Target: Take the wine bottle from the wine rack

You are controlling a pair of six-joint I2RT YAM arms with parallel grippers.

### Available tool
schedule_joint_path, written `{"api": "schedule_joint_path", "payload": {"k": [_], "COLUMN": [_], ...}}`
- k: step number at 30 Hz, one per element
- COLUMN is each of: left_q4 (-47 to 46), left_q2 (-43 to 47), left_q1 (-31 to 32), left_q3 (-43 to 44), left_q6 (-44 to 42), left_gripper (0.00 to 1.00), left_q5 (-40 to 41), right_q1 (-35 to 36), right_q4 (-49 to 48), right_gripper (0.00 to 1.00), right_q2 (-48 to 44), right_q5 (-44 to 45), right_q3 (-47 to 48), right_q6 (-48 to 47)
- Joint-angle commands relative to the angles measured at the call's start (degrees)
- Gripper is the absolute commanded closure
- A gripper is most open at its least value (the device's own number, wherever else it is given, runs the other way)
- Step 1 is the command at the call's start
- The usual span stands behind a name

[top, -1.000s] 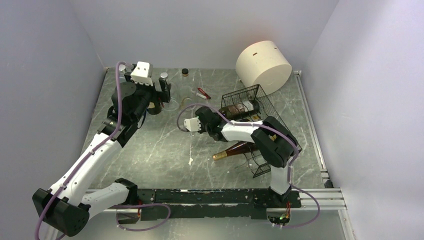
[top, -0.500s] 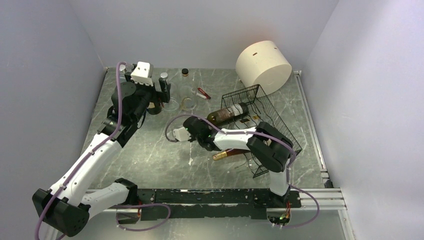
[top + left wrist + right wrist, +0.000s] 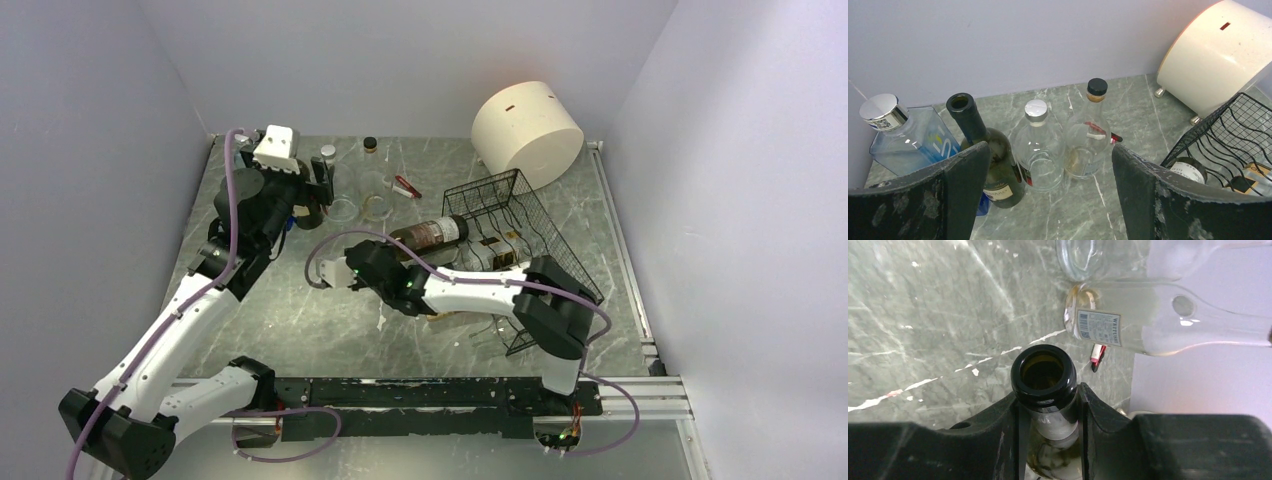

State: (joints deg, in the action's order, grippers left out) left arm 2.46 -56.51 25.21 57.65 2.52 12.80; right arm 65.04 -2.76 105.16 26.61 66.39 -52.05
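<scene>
- Wine bottle (image 3: 428, 234): dark glass with a pale label, on its side, open mouth pointing left. Its base sits just at the open left end of the wine rack (image 3: 520, 215), and the body is mostly outside the wire.
- Right fingers (image 3: 998, 422): closed on the bottle's neck just below the lip, one on each side (the grip looks square in the wrist view).
- Step in hand, as judged: withdrawal of the bottle along its own axis, nearly complete.
- The next move calls for a leftward pull until the base is free of the wire, then a controlled lowering onto bare worktop (image 3: 300, 300), short of the standing bottles (image 3: 1038, 150).
- Left fingers (image 3: 963, 192): spread wide, holding nothing, hovering near those bottles.
- Risk: the base may snag the mesh and drag the rack.
</scene>
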Motion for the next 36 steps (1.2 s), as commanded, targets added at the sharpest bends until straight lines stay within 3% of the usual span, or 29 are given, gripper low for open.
{"api": "schedule_joint_path", "payload": {"k": [1,13,21,36], "left_q4": [-1.23,-2.19,-2.92,-2.26], "left_q2": [0.97,5.87,8.17,6.37], "left_q1": [-0.44,-1.31,-4.98,-5.44], "left_q3": [0.22,-0.76,-1.5,-0.84], "left_q6": [-0.83,0.12,1.7,1.93], "left_gripper": [0.06,0.05,0.05,0.06], "left_q5": [1.64,4.32,3.28,2.22], "right_q1": [2.2,2.65,0.22,-4.88], "right_q4": [0.05,-8.71,-19.17,-22.49], "right_gripper": [1.0,1.0,1.0,1.0], "right_q2": [-5.14,-10.72,-12.11,-9.56], "right_q5": [-2.06,-8.19,-12.86,-12.67], "right_q3": [1.88,2.82,3.61,6.58], "right_q6": [7.8,18.12,30.59,50.41]}}
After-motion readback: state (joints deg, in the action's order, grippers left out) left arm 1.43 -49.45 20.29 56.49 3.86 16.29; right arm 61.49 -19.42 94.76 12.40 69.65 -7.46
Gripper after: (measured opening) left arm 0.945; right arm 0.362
